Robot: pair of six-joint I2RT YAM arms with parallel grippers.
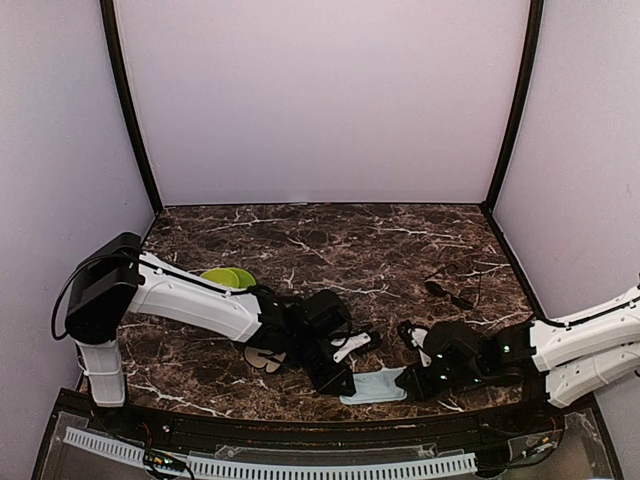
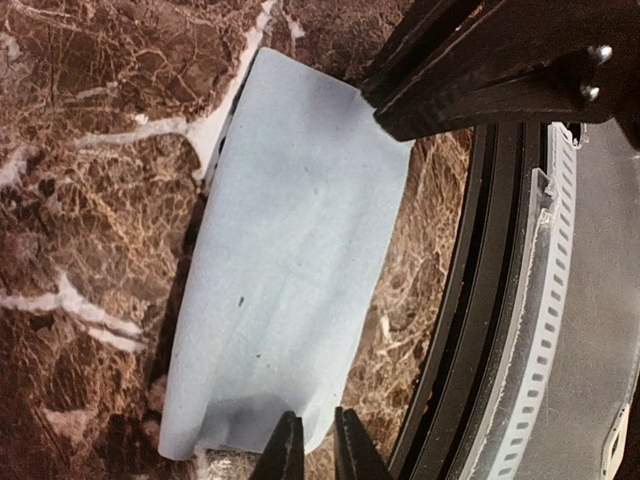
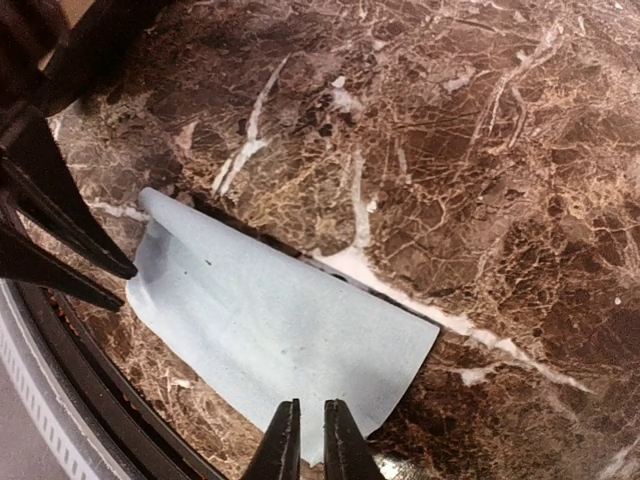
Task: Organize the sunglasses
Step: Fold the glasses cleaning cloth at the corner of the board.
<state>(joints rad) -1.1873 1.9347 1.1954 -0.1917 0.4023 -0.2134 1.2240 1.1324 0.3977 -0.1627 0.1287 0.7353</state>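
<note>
While left gripper point(image 2: 315, 422) and right gripper point(image 3: 310, 410) sit near-shut at cloth point(image 2: 290, 260) ends, hold unclear, sunglasses point(image 1: 448, 288) near tabletop's point(image 1: 330, 235) right edge look light, fragile: grab bridge.

The cloth point(image 1: 376, 389) lies at the table's point(image 1: 330, 240) near edge between left pincer point(image 1: 342, 386) and right pincer point(image 1: 407, 382).

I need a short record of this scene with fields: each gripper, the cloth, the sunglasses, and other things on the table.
left gripper: jaws almost closed, apparently pinching one short edge of the light blue cloth
right gripper: jaws almost closed, apparently pinching the opposite edge
cloth: lies mostly flat on the marble table near its front edge; the end by the left gripper curls up
sunglasses: one pair lies far right, apart from both grippers
other: green round object behind the left arm
</note>
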